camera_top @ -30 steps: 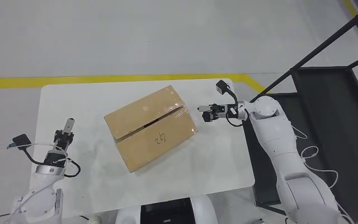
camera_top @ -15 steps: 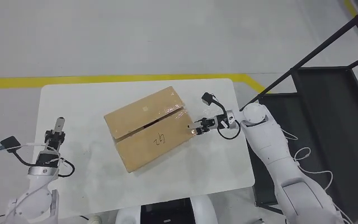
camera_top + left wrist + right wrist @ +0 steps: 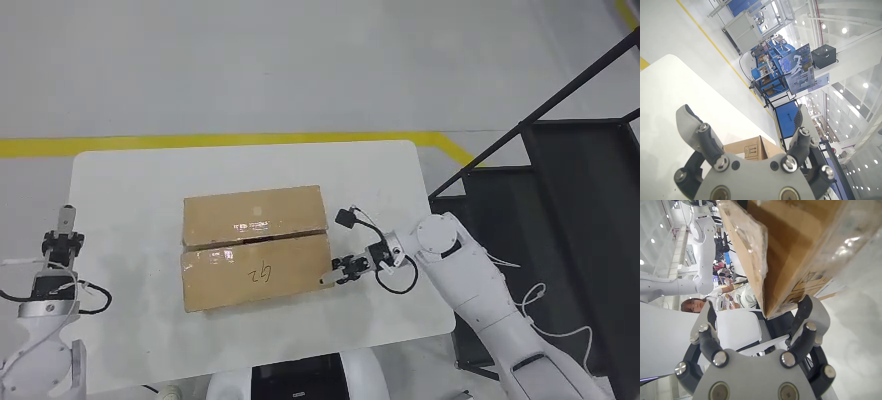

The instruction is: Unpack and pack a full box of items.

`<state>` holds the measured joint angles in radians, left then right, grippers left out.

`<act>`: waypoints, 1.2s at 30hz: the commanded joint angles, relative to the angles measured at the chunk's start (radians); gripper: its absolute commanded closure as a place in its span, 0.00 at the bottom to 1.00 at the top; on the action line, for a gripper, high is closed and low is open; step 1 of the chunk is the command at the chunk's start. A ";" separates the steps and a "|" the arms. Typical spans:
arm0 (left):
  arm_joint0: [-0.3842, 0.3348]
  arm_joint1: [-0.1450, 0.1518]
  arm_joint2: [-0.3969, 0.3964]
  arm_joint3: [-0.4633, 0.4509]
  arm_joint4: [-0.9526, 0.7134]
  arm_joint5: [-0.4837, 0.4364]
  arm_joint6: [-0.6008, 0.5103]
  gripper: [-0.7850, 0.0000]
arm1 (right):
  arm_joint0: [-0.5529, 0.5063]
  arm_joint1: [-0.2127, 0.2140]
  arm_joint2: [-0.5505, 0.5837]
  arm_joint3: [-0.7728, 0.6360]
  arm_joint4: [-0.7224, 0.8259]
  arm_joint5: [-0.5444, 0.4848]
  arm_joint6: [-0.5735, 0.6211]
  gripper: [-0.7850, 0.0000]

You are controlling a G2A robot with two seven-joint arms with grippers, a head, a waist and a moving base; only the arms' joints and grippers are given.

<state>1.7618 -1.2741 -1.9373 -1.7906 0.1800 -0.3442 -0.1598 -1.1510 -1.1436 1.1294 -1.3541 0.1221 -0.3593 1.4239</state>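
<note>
Two tools both spread: right tool [image 3: 334, 274] at the near right corner of the closed box [image 3: 255, 245], maybe touching it, box mid-surface [image 3: 120, 185]; left tool [image 3: 66, 228] well apart at the left edge.

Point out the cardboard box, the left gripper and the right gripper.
cardboard box [image 3: 255, 248]: top view, its top face.
left gripper [image 3: 743, 108]: left wrist view, midway between fingertips.
right gripper [image 3: 758, 304]: right wrist view, midway between fingertips.

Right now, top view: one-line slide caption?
Right tool open at the closed box's corner on the table; left tool open, far off.
</note>
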 commanded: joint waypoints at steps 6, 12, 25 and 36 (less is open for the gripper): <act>-0.003 -0.003 -0.006 -0.002 -0.038 -0.030 0.044 0.00 | -0.007 0.028 0.102 -0.009 -0.038 0.038 -0.083 0.00; -0.011 -0.009 0.001 -0.008 -0.114 -0.079 0.091 0.00 | -0.070 0.054 0.215 -0.106 0.026 0.068 -0.108 0.00; -0.002 -0.016 0.052 0.000 -0.125 -0.103 0.073 0.00 | 0.041 0.036 0.125 -0.046 0.153 0.174 -0.204 0.00; -0.005 -0.017 0.060 0.002 -0.106 -0.099 0.076 0.00 | 0.159 0.010 0.012 0.074 0.216 0.218 -0.176 0.00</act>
<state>1.7572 -1.2912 -1.8767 -1.7882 0.0723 -0.4435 -0.0836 -0.9989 -1.1316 1.1484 -1.2889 0.3234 -0.1438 1.2371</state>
